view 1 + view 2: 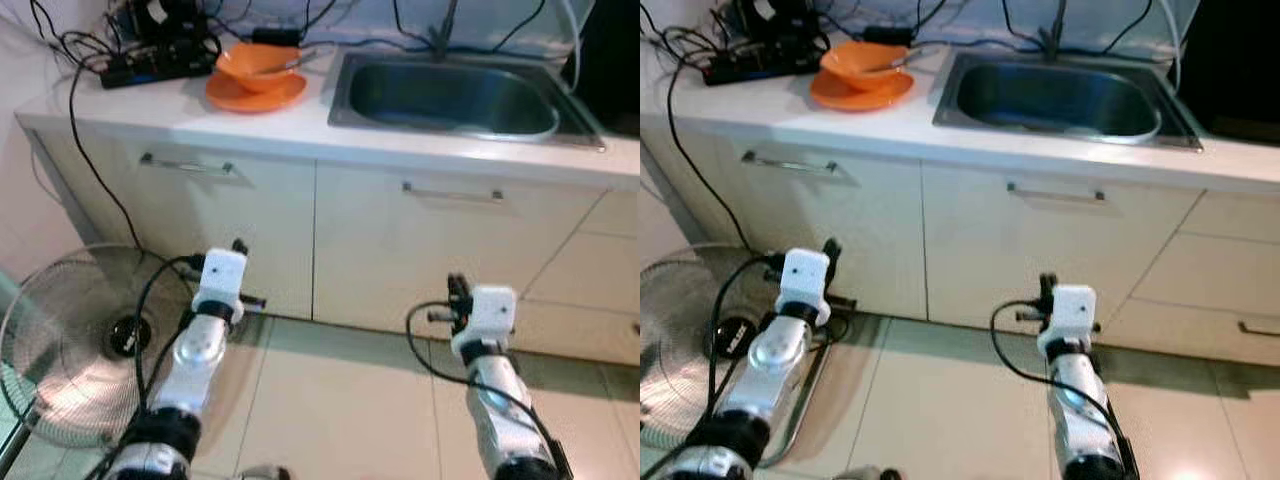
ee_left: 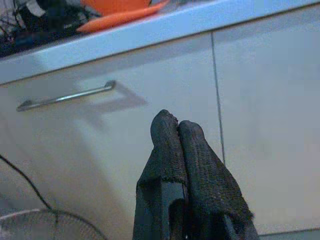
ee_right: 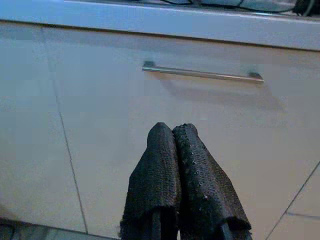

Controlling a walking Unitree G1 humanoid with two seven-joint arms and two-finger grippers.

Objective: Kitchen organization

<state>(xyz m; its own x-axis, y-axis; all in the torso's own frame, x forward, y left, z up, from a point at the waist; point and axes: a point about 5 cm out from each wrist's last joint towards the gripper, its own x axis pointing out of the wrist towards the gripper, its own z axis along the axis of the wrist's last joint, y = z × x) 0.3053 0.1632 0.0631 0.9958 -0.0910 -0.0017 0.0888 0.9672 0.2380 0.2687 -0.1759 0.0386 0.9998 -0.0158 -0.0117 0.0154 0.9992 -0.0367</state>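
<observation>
Both knit-textured black pincers, left pincer [image 2: 177, 125] & right pincer [image 3: 172, 129], clenched, empty, facing smooth cream cabinet doors [image 1: 400, 250].

Orange bowl [image 1: 258, 63] on orange plate [image 1: 255, 94] beside sink [image 1: 452, 98].

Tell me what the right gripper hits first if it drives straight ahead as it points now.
Likely the cabinet door under the sink, a little below its bar handle. The right gripper is shut and nothing lies between; the gap is hard to judge.

My arms are silver tubes with white wrist blocks, looping black cables, and textured black fingers [image 2: 192, 150].
</observation>
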